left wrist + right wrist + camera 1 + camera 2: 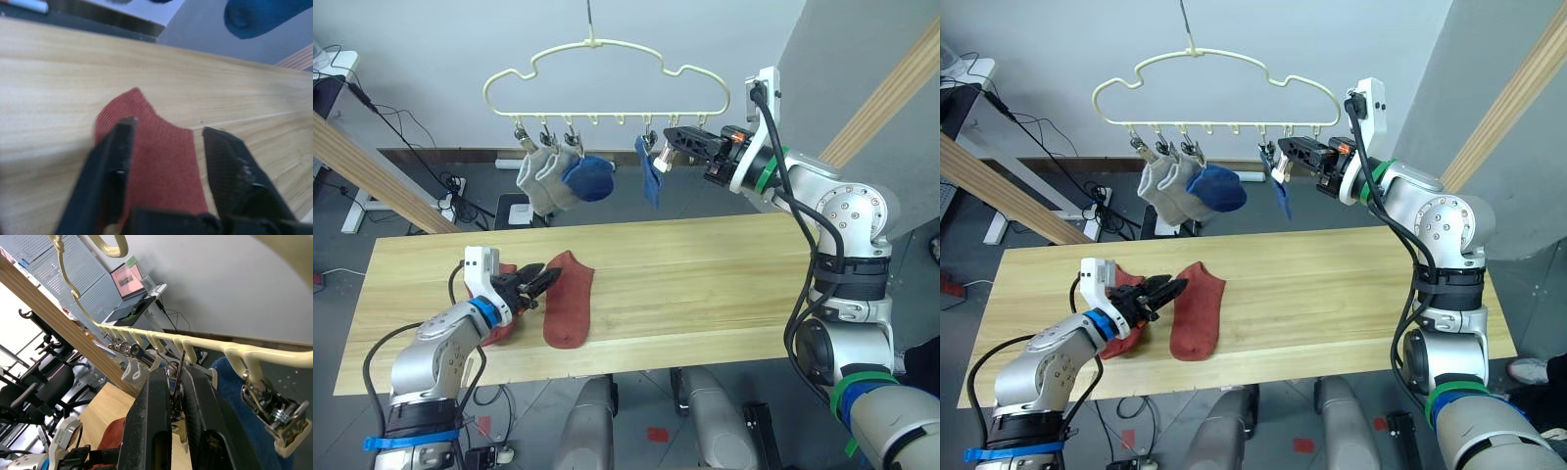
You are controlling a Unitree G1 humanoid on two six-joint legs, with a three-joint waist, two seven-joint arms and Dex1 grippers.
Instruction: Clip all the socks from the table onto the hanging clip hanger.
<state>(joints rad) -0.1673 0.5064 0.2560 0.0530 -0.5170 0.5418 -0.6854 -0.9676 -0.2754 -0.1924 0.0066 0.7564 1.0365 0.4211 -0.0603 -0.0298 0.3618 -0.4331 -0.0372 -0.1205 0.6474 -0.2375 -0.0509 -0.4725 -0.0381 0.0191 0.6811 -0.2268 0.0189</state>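
While the counter [705,284] carries two rust-red socks, one [570,300] flat near its front edge and another [499,318] under the left arm, the clip hanger [597,73] above holds two grey socks [540,179] and two blue socks [590,178]. The left gripper [168,147] hovers with fingers spread over the flat sock. The right gripper [177,396] pinches a clip [175,382].

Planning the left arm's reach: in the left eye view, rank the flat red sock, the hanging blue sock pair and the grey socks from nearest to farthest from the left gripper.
From the left gripper:
1. Flat red sock, on the table beside it.
2. Grey socks, hanging above.
3. Blue socks, hanging further toward the robot's right; the first nearly ties with the grey.
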